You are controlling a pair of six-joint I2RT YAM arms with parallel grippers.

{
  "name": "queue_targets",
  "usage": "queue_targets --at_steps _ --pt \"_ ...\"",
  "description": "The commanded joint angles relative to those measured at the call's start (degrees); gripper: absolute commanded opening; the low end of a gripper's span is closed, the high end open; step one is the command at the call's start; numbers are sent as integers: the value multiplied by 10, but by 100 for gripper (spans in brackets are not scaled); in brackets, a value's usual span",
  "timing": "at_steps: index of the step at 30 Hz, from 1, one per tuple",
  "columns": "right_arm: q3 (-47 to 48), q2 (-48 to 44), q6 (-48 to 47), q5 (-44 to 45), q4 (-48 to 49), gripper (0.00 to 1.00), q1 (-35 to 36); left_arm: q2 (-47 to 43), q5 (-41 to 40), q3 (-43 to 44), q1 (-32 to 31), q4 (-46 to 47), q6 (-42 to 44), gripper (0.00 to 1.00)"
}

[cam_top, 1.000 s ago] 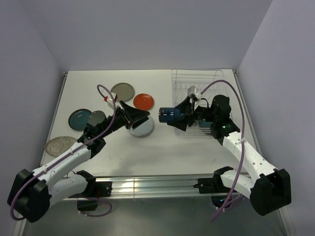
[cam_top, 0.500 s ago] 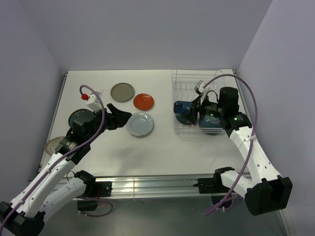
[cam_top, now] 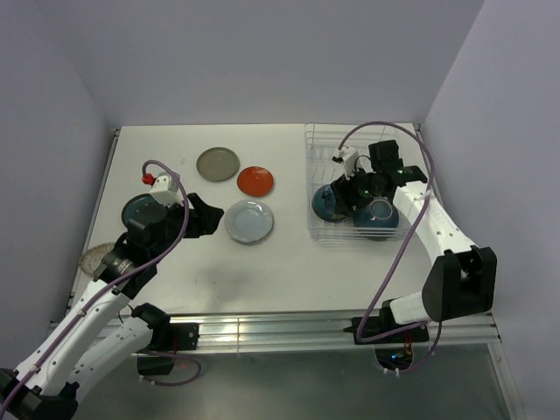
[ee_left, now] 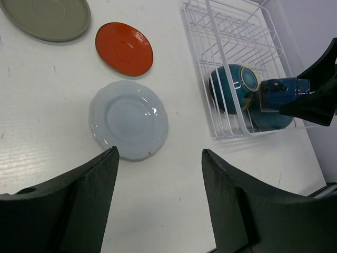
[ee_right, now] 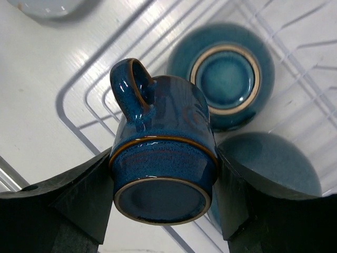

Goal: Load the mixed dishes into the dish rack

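Note:
My right gripper (ee_right: 163, 157) is shut on a small dark blue mug (ee_right: 160, 132), held bottom towards the camera above the white wire dish rack (cam_top: 363, 138). It also shows in the top view (cam_top: 354, 188). Two teal-blue bowls (ee_right: 226, 74) (ee_right: 274, 163) lie upside down in the rack under it. The mug also shows in the left wrist view (ee_left: 279, 94). My left gripper (ee_left: 159, 152) is open and empty, hovering near the pale blue plate (ee_left: 128, 118). The orange-red plate (ee_left: 124, 47) and the grey-olive plate (ee_left: 47, 16) lie beyond it on the table.
A dark teal plate (cam_top: 138, 210) and a speckled plate (cam_top: 92, 258) lie at the left, partly under my left arm. The rack's upright plate slots (ee_left: 231, 31) are at its far end. The table's right edge runs just beyond the rack.
My right gripper has carried the mug to the right, from beside the rack to above the bowls inside it. My left arm has drawn back to the left, off the pale blue plate.

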Motion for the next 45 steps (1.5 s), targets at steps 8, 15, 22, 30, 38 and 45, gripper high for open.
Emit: queue_targets --at_steps 8,15,22,30,38,45 --pt "36 50 -14 88 -35 0 56 -16 2 -4 1 13 18 70" --pt "63 99 -17 111 -64 1 65 -22 1 -5 1 15 17 70" --pt "73 130 -20 123 -76 9 85 -22 3 -6 1 17 17 71" --pt "97 163 -14 140 -94 28 104 -23 1 -6 1 17 17 71" --pt "93 161 -12 157 -94 66 117 -23 2 -7 1 17 17 71" --pt "96 155 -12 150 -99 92 118 -23 3 -8 1 18 17 71"
